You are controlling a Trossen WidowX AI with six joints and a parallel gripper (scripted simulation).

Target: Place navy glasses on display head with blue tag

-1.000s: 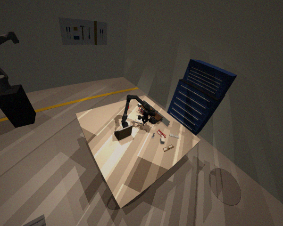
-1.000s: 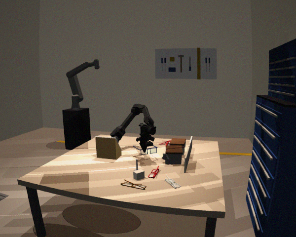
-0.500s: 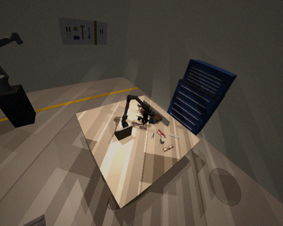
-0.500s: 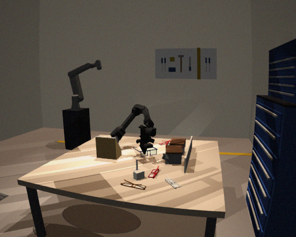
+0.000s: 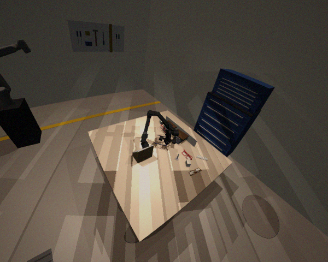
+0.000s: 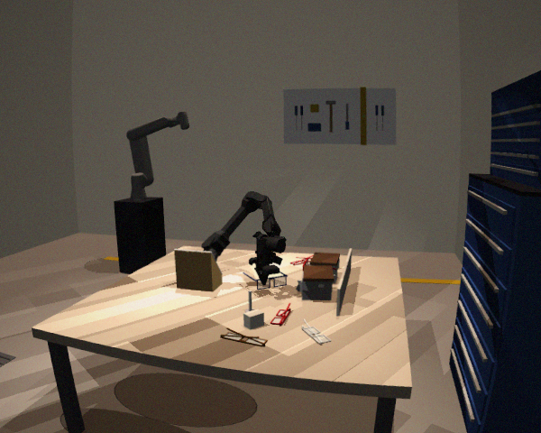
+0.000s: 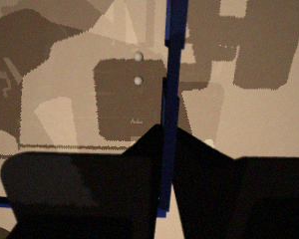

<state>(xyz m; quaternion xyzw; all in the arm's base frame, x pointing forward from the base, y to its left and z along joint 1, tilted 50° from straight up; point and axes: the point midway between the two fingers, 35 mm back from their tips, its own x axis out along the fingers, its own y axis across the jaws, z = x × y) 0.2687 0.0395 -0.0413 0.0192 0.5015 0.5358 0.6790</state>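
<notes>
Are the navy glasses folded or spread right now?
Spread: in the exterior view, a temple of the navy glasses angles out from the lens frame, not folded across it.

Matte black arm point(image 5: 147, 128) point(image 6: 235, 221) — chunky rounded joints, slim links, dark blunt-edged gripper point(image 5: 166, 143) point(image 6: 263, 280) point(image 7: 163, 131)

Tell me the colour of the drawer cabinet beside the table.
The drawer cabinet is blue, clearest in the exterior view.
</notes>
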